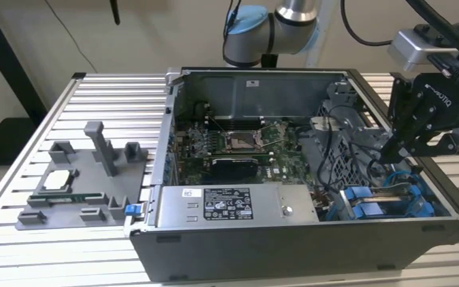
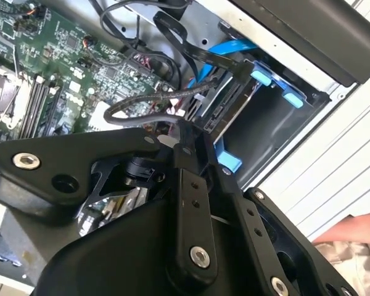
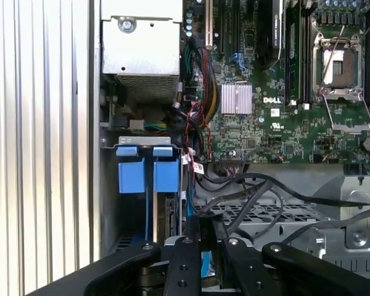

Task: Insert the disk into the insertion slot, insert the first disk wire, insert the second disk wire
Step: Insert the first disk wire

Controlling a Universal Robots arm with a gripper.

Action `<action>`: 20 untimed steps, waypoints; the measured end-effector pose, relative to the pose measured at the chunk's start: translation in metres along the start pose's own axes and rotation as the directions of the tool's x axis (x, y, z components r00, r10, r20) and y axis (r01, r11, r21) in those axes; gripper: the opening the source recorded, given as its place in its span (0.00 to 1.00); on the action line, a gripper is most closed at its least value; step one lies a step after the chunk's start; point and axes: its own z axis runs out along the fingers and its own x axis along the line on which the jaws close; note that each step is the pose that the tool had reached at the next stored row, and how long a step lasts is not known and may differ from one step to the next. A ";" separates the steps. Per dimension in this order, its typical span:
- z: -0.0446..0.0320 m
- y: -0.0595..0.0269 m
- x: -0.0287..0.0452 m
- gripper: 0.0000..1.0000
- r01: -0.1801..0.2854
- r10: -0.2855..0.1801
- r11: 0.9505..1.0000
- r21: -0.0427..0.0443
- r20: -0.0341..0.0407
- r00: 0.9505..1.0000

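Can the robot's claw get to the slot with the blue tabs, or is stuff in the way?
Probably yes. The case is open and the gripper hangs close by the insertion slot. Black cables loop right beside it, though, and might snag.

The exterior view looks down obliquely from mid-distance on the open case [image 1: 293, 251], centre-right of frame, on the worktop [image 1: 22, 257]. Both wrist views sit close behind the gripper [image 3: 203, 231], sharing the motherboard [image 3: 265, 123] and blue tabs [image 3: 147, 176].

The disk [image 2: 234, 105], framed in blue plastic, lies inside the grey insertion slot [image 2: 268, 132], with blue tabs [image 2: 262, 77] at the opening. A blue wire [image 2: 228, 50] and a black wire [image 2: 172, 95] reach its inner end.
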 end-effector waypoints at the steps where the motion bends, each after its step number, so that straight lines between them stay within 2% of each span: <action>1: 0.0001 -0.0003 0.0012 0.00 0.000 0.000 1.000 0.000 0.000 1.000; 9: 0.0013 -0.0030 0.0119 0.00 -0.001 0.001 1.000 -0.005 0.000 1.000; 20: 0.0036 -0.0038 0.0218 0.00 -0.001 0.001 1.000 -0.007 0.000 1.000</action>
